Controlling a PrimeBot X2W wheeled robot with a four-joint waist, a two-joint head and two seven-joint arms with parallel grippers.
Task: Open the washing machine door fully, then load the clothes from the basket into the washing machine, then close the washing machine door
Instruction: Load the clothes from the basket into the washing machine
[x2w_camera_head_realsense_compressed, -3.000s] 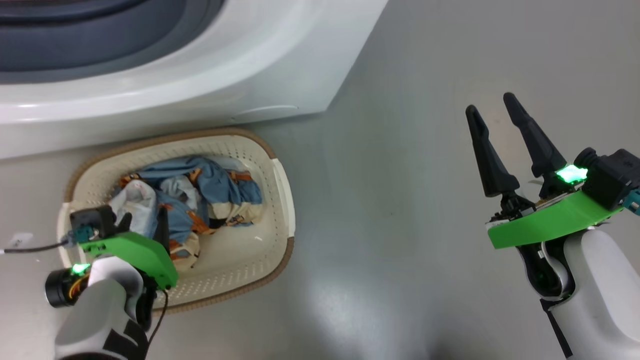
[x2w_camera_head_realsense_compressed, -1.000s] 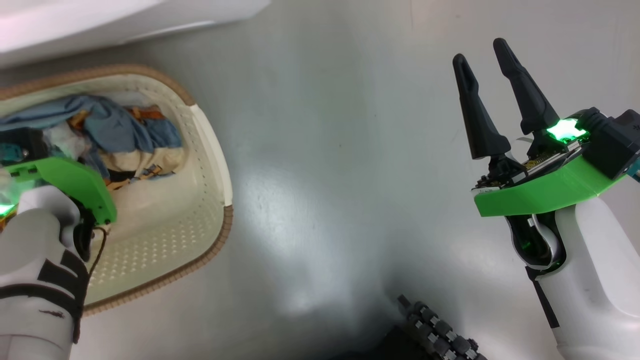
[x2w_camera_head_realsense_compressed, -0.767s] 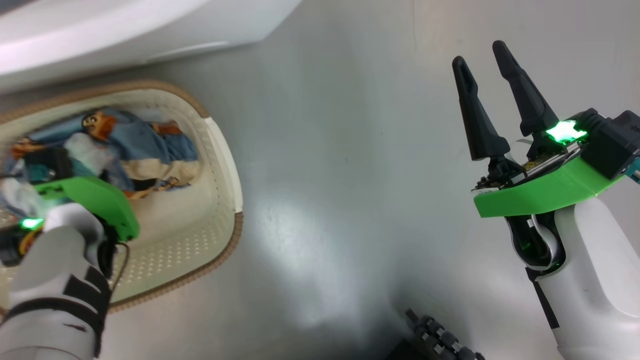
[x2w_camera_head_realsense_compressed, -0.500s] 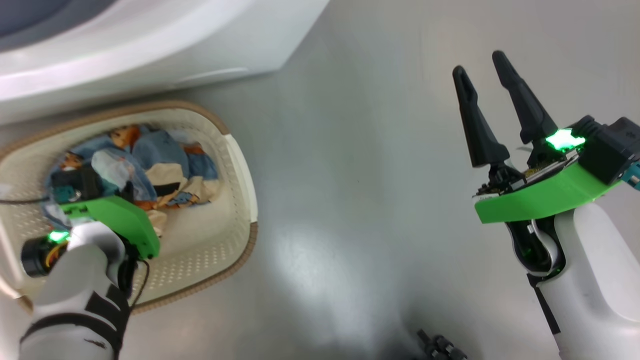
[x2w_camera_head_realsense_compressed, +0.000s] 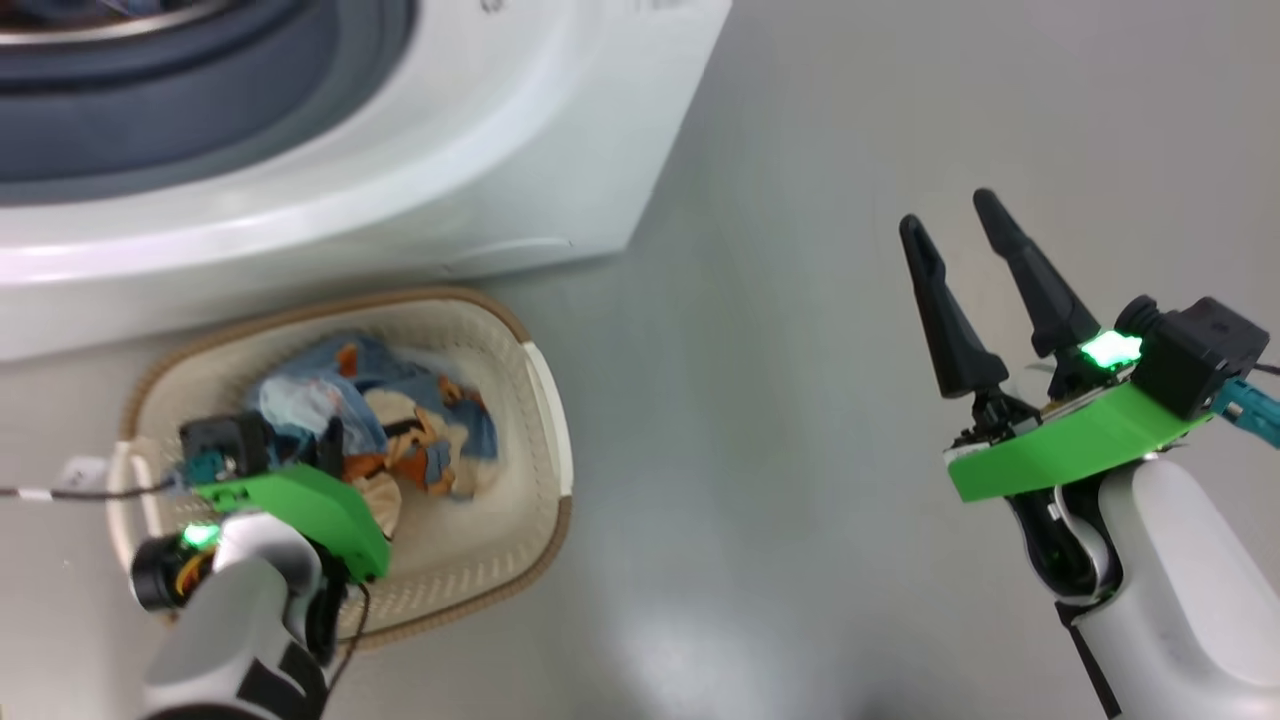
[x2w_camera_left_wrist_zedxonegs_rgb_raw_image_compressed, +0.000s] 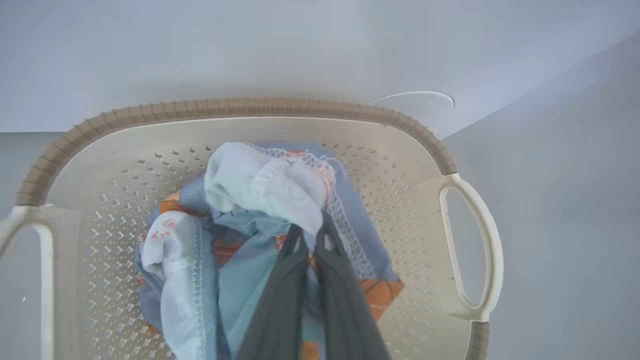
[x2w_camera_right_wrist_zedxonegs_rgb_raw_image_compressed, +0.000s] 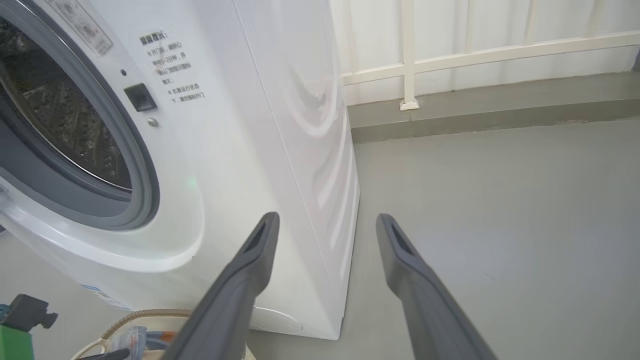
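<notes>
**Clothes** (x2w_camera_left_wrist_zedxonegs_rgb_raw_image_compressed: 240, 235) — light blue printed garments in one crumpled heap on the basket's bottom, lying toward the wall that faces the machine. Bare perforated bottom shows toward both handles.

**Basket** (x2w_camera_left_wrist_zedxonegs_rgb_raw_image_compressed: 240, 106) — cream with a brown rim. It stands on the grey floor (x2w_camera_head_realsense_compressed: 800, 300) just before the washing machine (x2w_camera_head_realsense_compressed: 420, 170), along its front lower edge and near its right front corner. It is probably parked there to keep the carry short.

**Left gripper** (x2w_camera_left_wrist_zedxonegs_rgb_raw_image_compressed: 311, 231) — down inside the basket, fingers pinched together on a pale fold at the top of the heap. The fold bunches over the tips, so the hold looks taken from above, ready to draw the garment up past the rim.

**Right gripper** (x2w_camera_head_realsense_compressed: 948, 212) — fingers spread and holding nothing. It hangs over bare floor well to the right of the basket, presumably kept out of the way.

**Drum** (x2w_camera_right_wrist_zedxonegs_rgb_raw_image_compressed: 65, 115) — mouth uncovered inside the grey rubber ring (x2w_camera_right_wrist_zedxonegs_rgb_raw_image_compressed: 146, 190), above and behind the basket.

**Room** — the basket rim and the machine's white front lip are the edges to pass. Open floor lies to the right.
</notes>
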